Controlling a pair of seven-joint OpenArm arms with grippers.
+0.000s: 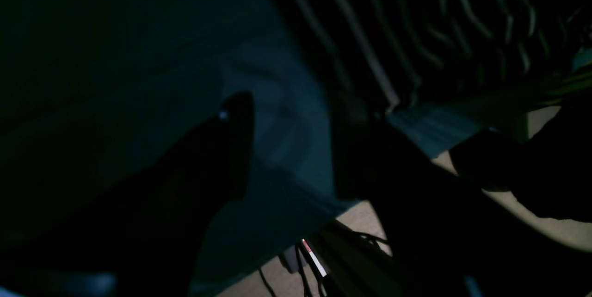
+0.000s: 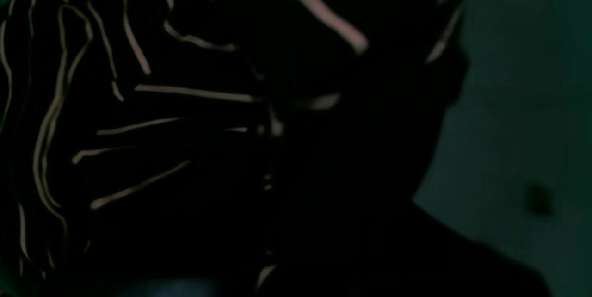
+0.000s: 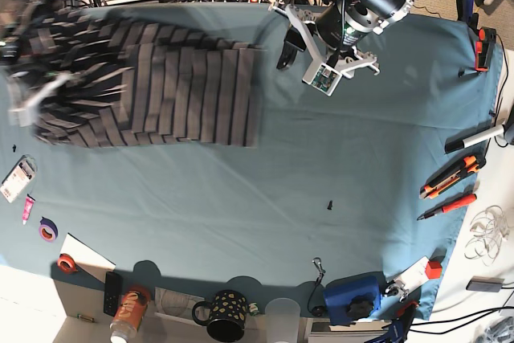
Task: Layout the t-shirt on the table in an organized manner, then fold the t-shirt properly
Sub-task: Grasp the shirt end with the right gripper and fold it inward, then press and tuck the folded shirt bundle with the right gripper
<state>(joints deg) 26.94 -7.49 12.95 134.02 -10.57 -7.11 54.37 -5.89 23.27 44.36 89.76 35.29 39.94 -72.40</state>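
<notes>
The dark striped t-shirt (image 3: 185, 86) lies spread, with wrinkles, on the far left part of the teal table (image 3: 321, 166). Its left side is blurred. My right gripper (image 3: 32, 46) is blurred at the shirt's left edge. In the right wrist view bunched striped fabric (image 2: 115, 102) wraps the dark gripper (image 2: 277, 126), which seems shut on it. My left gripper (image 3: 287, 42) is open and empty just right of the shirt's far right corner. In the left wrist view its two fingers (image 1: 291, 144) stand apart over teal cloth (image 1: 138, 56), with the shirt (image 1: 416, 19) beyond.
A marker (image 3: 474, 140), an orange cutter (image 3: 450, 176) and a red screwdriver (image 3: 446, 206) lie along the right edge. A black pin (image 3: 330, 204) sits mid-table. A mug (image 3: 226, 315), a can (image 3: 128, 311), a blue box (image 3: 353, 299) and tape rolls (image 3: 48, 229) line the near edge.
</notes>
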